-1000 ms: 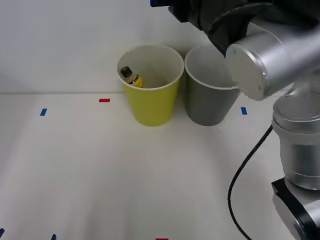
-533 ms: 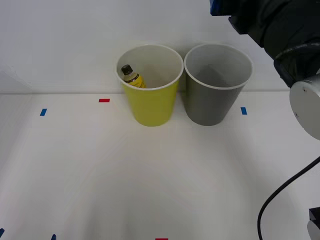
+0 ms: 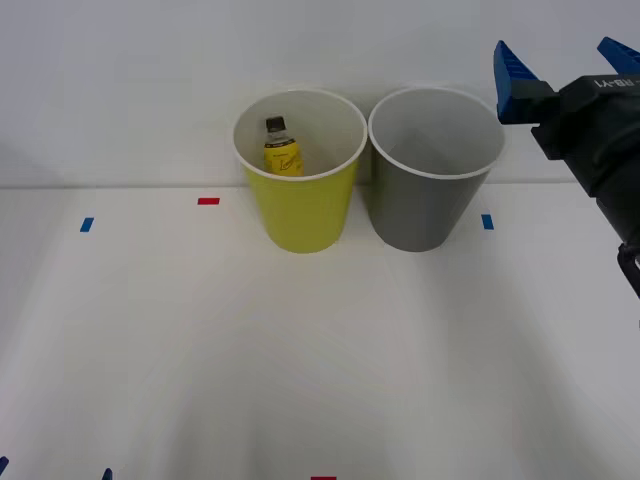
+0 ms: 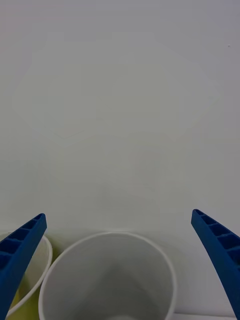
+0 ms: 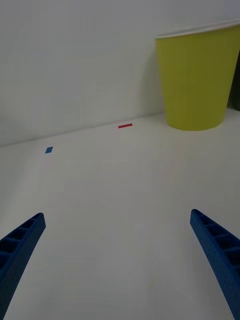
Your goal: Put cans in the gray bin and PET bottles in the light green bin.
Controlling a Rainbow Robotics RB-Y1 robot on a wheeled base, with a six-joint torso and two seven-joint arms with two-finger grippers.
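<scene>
PET bottle [image 3: 283, 147]: upright inside light green bin [image 3: 300, 215], beside gray bin [image 3: 428, 210]. Right gripper [image 3: 566, 68]: raised just right of gray bin, jaws apart. Left gripper [image 5: 117, 265]: low over counter [image 5: 120, 200], jaws apart.

My right arm has pulled back out of the way over the last second: its silver elbow no longer covers the gray bin [image 3: 434, 165], whose whole rim is now clear to me. The right gripper [image 3: 565, 68] has come into sight at the upper right, up above and just right of that bin, its blue fingers [image 3: 513, 68] spread apart. Inside the light green bin [image 3: 300, 170], the PET bottle [image 3: 282, 148] has shifted from leaning against the left wall to standing nearly upright, closer to the middle.
</scene>
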